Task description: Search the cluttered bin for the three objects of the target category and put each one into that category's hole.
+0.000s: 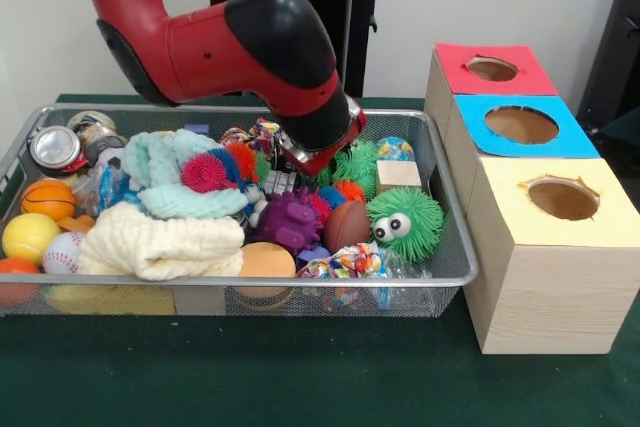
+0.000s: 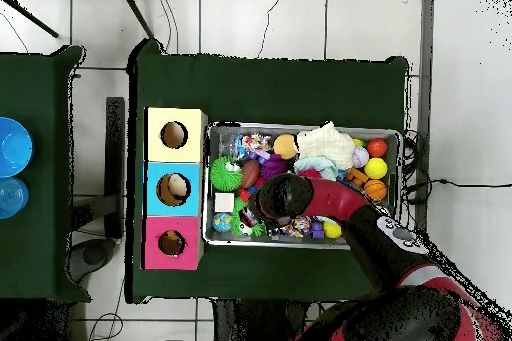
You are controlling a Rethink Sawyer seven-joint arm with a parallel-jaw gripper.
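Note:
A wire bin (image 1: 452, 209) holds a heap of toys, balls and cloths. My gripper (image 1: 310, 157) reaches down into the middle of the heap, just behind a purple spiky toy (image 1: 288, 222) and beside a green spiky ball (image 1: 355, 165). The clutter and the wrist hide its tip. A green fuzzy ball with eyes (image 1: 405, 222), a brown football (image 1: 347, 224) and a wooden block (image 1: 398, 175) lie at the bin's right end. In the overhead view the arm's wrist (image 2: 283, 195) covers the bin's middle (image 2: 208, 182).
Three boxes stand right of the bin, with a red-topped hole (image 1: 492, 69), a blue-topped hole (image 1: 521, 125) and a yellow-topped hole (image 1: 563, 197). A cream cloth (image 1: 160, 244), teal knit (image 1: 170, 172), basketball (image 1: 48, 199), yellow ball (image 1: 30, 237) and can (image 1: 57, 149) fill the left end.

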